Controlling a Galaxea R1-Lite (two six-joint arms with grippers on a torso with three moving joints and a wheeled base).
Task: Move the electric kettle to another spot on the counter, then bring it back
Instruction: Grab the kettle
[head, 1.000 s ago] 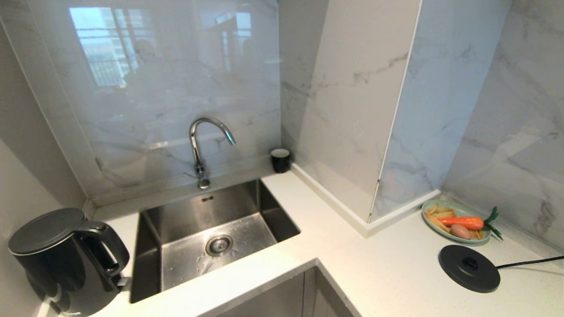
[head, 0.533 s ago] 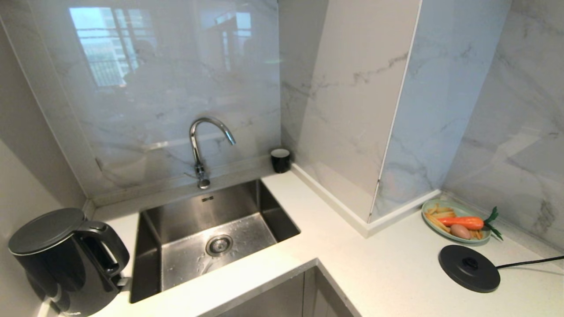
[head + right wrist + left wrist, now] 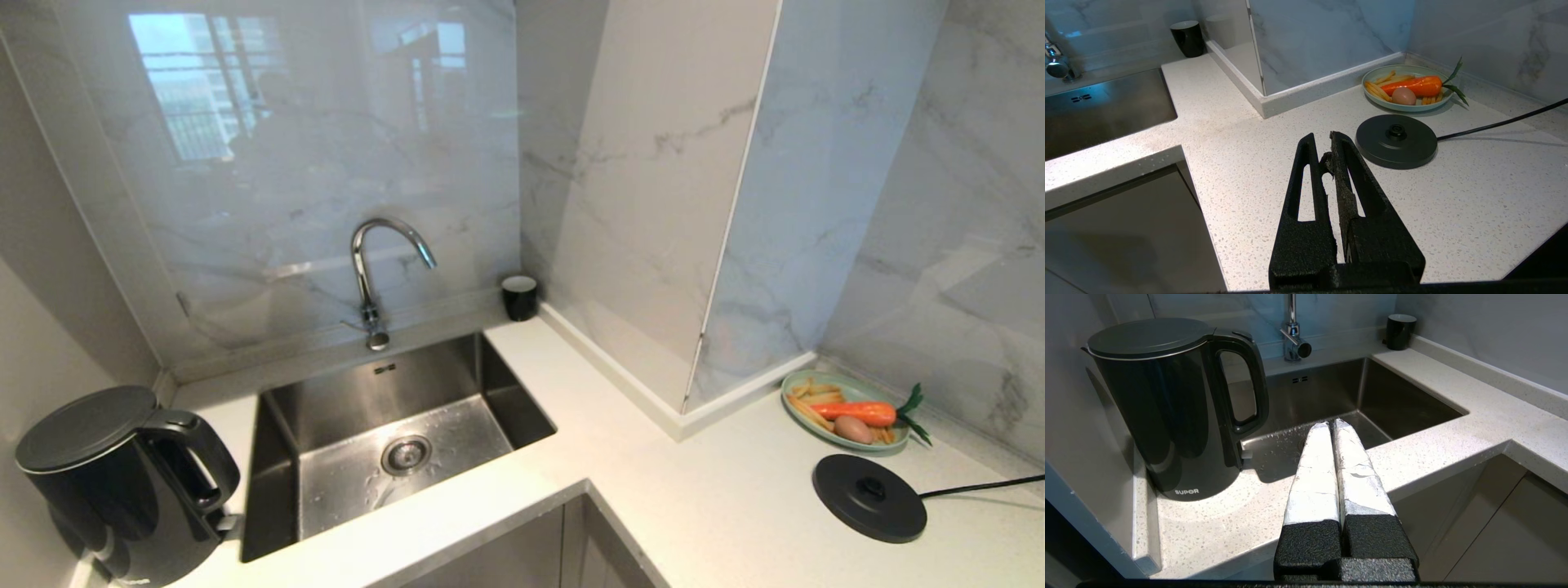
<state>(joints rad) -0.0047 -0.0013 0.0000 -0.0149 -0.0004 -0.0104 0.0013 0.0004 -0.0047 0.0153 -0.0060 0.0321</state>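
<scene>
The glossy black electric kettle [image 3: 122, 486] [image 3: 1167, 408] stands upright on the white speckled counter [image 3: 718, 506] [image 3: 1216, 522] in the near left corner, left of the sink, handle turned toward the sink. My left gripper [image 3: 1330, 424] is shut and empty, hanging over the counter's front edge a little to the side of the kettle's handle. My right gripper [image 3: 1322, 141] is shut with nothing in it, above the counter near the round black base disc [image 3: 1396, 141] [image 3: 869, 496]. Neither arm shows in the head view.
The steel sink [image 3: 384, 408] with its tap [image 3: 371, 278] lies between kettle and base. A small black cup [image 3: 520, 296] stands at the back corner. A green plate [image 3: 845, 404] of carrot and fries sits behind the base. The marble pillar [image 3: 653, 204] juts onto the counter.
</scene>
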